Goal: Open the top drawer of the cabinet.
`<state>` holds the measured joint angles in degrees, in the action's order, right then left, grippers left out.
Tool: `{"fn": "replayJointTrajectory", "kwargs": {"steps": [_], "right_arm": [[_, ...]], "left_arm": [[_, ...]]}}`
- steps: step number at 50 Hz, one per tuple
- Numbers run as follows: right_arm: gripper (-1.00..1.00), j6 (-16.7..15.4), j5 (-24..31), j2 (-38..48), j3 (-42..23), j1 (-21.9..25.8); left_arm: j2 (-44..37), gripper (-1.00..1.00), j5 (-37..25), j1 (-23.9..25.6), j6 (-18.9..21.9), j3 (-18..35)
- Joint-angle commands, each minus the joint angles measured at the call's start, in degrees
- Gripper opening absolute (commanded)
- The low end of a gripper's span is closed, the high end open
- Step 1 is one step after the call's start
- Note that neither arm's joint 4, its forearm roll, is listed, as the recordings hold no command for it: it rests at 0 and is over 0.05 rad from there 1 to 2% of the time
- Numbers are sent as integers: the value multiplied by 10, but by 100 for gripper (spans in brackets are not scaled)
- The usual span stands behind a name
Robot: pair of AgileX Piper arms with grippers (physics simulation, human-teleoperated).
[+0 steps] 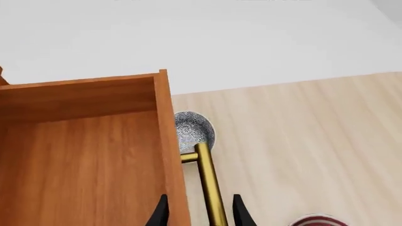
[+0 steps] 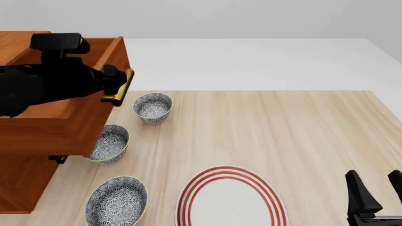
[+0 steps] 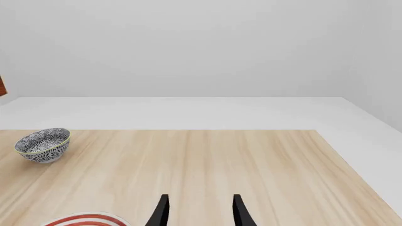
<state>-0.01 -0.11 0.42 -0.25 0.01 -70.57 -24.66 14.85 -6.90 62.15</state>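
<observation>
The cabinet (image 2: 19, 183) stands at the table's left edge. Its top drawer (image 2: 56, 129) is pulled far out over the table, and its inside (image 1: 82, 155) shows as an empty wooden box. The brass bar handle (image 2: 122, 87) (image 1: 210, 188) lies between the two fingers of my left gripper (image 2: 116, 84) (image 1: 200, 197). Those fingers stand apart on either side of the bar, so the gripper is open. My right gripper (image 2: 375, 181) (image 3: 199, 202) hovers open over the table's near right corner, holding nothing.
Three patterned bowls sit by the cabinet: one (image 2: 152, 107) (image 1: 193, 129) (image 3: 43, 143) beyond the handle, one (image 2: 110, 143) partly under the drawer, one (image 2: 116, 201) near the front. A red-ringed white plate (image 2: 231, 197) lies at the front middle.
</observation>
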Motion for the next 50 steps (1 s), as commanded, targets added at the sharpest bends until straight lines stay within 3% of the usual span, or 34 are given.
{"fn": "replayJointTrajectory", "kwargs": {"steps": [1,31,50], "right_arm": [[100,0,0,0,0,0],[100,0,0,0,0,0],[100,0,0,0,0,0]], "left_arm": [[-83,100,-2,22,46,-63],[-91,100,15,73,29,-80],[-63,100,-4,76,26,-58]]}}
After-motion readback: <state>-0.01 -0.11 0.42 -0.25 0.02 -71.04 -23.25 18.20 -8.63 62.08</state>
